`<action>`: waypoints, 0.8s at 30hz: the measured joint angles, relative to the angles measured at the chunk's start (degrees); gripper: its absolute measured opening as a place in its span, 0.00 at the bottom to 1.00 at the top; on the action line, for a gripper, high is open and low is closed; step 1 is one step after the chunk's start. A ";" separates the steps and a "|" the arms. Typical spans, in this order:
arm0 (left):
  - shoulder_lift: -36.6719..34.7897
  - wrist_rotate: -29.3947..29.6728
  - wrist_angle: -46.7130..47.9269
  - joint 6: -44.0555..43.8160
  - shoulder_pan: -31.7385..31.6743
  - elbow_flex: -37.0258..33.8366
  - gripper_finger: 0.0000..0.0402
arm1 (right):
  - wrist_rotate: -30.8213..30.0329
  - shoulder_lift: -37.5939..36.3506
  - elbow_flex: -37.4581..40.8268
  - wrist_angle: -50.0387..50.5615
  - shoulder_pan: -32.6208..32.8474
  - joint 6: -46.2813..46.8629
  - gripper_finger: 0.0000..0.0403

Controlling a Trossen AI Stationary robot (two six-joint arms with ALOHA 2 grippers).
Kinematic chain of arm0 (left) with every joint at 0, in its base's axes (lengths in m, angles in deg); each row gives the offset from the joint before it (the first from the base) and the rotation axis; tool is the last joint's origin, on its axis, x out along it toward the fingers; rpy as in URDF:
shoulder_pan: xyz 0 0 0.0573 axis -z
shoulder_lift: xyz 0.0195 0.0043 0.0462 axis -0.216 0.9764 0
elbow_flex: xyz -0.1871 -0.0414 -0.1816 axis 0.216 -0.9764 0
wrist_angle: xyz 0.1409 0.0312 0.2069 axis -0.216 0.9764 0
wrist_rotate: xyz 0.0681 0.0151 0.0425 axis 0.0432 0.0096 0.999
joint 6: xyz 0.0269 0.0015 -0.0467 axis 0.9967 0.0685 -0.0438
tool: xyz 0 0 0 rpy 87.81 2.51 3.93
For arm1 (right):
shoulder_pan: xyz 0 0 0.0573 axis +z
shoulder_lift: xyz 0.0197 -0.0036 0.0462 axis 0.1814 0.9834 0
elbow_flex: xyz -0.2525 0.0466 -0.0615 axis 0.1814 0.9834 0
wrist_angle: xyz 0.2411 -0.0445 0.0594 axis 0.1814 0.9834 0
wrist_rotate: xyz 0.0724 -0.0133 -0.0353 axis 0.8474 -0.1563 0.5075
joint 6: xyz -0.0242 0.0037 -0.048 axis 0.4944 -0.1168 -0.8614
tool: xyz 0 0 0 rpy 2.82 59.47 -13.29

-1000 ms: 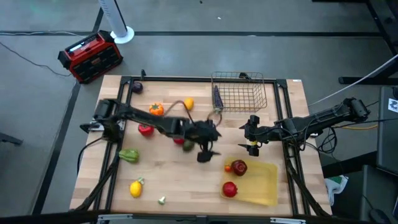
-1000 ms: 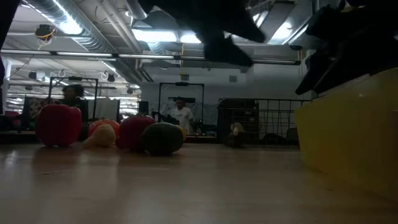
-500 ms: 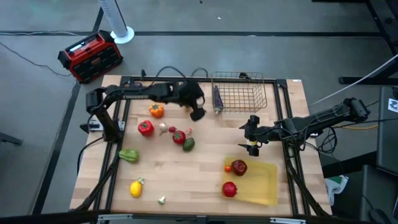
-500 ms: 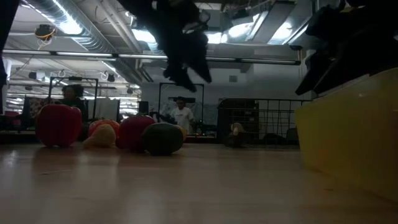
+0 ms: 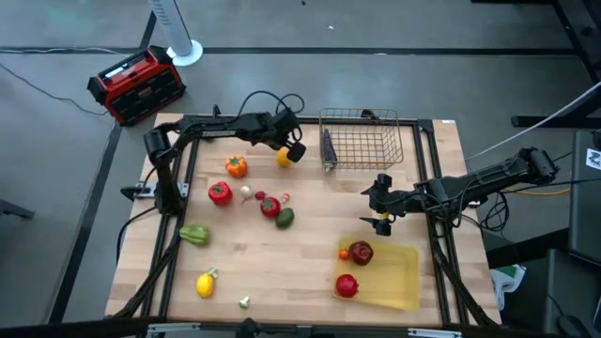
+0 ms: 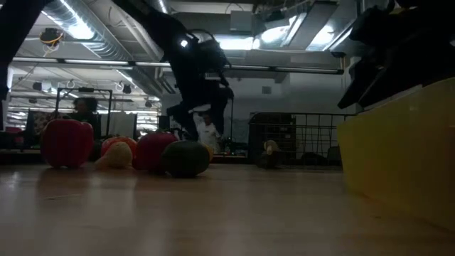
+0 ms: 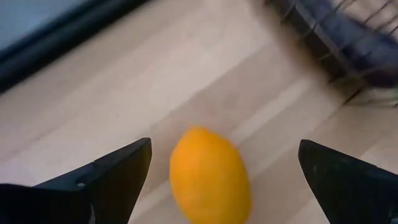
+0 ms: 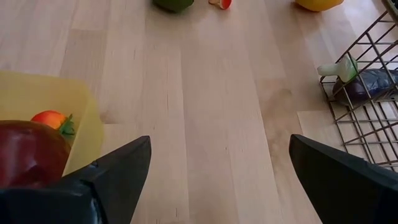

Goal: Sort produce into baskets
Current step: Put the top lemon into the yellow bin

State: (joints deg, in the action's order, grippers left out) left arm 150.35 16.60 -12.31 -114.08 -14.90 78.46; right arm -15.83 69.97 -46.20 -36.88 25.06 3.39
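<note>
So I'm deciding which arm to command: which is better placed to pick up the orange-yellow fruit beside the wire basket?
Left. The left gripper hangs open right over the orange-yellow fruit, which sits between its fingers. The right gripper waits open near the yellow tray, farther off.

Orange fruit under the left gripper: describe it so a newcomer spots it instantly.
Start at the wire basket at the table's far edge. Just beside its left side, on the bare wood, lies the orange fruit, directly under the open left gripper. It is a plain smooth oval, whereas the orange pepper further left is lobed with a green stem.
</note>
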 joint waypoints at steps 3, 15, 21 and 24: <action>1.90 -0.15 1.25 0.35 0.26 0.00 1.00 | 0.00 -0.02 0.00 0.00 0.00 0.00 0.93; 4.26 -0.09 2.24 0.24 0.87 0.00 1.00 | 0.00 0.00 0.00 -0.01 0.00 0.00 0.93; 7.00 -0.45 2.27 -0.16 0.87 0.00 1.00 | 0.00 0.00 0.00 0.01 0.00 0.00 0.93; 7.59 -0.55 2.53 -1.00 0.87 -0.02 1.00 | 0.03 0.00 0.00 -0.01 -0.02 0.00 0.93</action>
State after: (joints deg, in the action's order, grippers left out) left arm 157.94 16.05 -9.79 -115.07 -14.03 78.44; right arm -15.81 69.97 -46.20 -36.89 25.04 3.39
